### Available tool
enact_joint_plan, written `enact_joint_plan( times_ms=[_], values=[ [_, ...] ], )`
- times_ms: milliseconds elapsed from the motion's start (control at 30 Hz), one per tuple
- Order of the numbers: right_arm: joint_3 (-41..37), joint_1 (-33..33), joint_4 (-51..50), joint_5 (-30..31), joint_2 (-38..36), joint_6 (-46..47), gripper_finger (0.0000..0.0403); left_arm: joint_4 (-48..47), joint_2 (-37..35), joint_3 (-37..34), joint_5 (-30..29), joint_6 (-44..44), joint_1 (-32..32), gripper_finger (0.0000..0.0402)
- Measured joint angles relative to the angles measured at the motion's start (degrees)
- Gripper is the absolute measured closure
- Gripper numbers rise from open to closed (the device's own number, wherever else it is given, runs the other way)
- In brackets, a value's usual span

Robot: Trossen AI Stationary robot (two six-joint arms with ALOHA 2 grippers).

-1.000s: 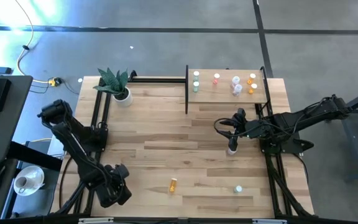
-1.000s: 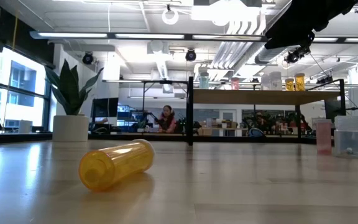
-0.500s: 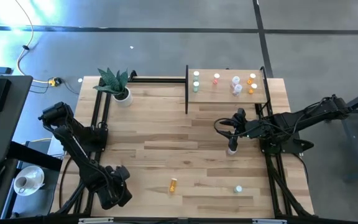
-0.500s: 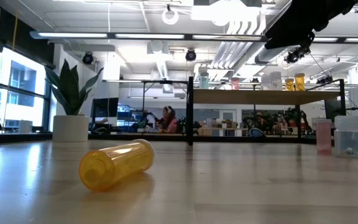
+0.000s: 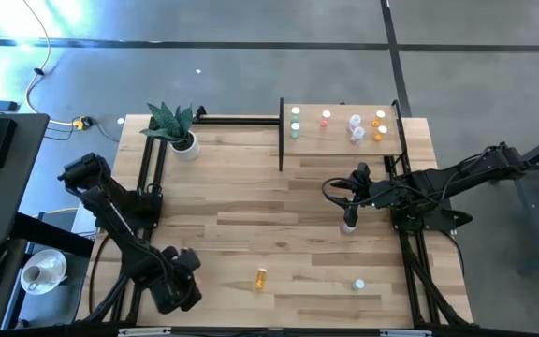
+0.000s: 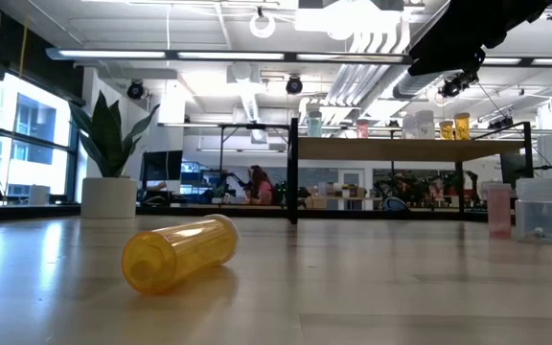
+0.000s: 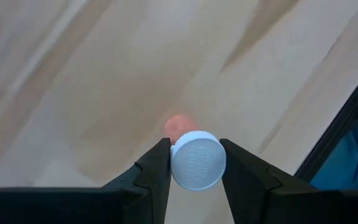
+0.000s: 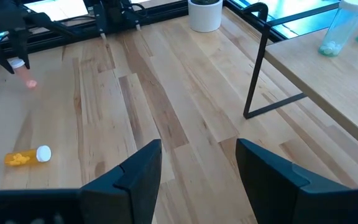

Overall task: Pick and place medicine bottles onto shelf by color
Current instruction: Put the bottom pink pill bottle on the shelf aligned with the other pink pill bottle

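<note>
My left gripper (image 7: 194, 149) is over the table's near left corner (image 5: 178, 284), shut on a pink medicine bottle with a white cap (image 8: 23, 73). My right gripper (image 8: 199, 149) hangs open and holds nothing, above the table's right middle (image 5: 349, 208). An orange bottle (image 5: 261, 278) lies on its side near the front edge (image 6: 180, 252). A pale-capped bottle (image 5: 358, 284) stands further right. Another bottle (image 5: 349, 226) stands below my right gripper. Several bottles stand on the shelf (image 5: 340, 140) at the far right. My left gripper pinches the bottle's white cap (image 7: 178, 160) between its two fingers, one on each side of the cap's rim. The fingers point steeply down from above. The pink body (image 7: 178, 124) extends below the cap toward the table; whether its lower end touches the wood, I cannot tell.
A potted plant (image 5: 178, 131) stands at the far left corner. The shelf's black post (image 8: 257, 68) rises ahead of my right gripper. Black frame rails (image 5: 148, 178) run along the table's left and right sides. Bare planks lie across the table's middle.
My left gripper has rolled a little at the wrist over the near left corner. The bottles on the table have kept their places.
</note>
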Motion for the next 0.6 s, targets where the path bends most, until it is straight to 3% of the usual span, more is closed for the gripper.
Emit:
enact_joint_plan(
  times_ms=[167,367,600],
  values=[
    [0.0,0.0,0.0,0.0,0.0,0.9,0.0205,0.1,-2.4,0.0,0.1,11.3,6.5,0.0287],
    [0.0,0.0,-0.4,0.0,0.0,2.3,0.0205,1.0,-7.0,0.3,0.9,30.2,19.5,0.0288],
    [0.0,0.0,-4.2,0.0,0.1,7.9,0.0205,1.0,-8.7,8.6,4.1,53.9,37.7,0.0288]
  ],
)
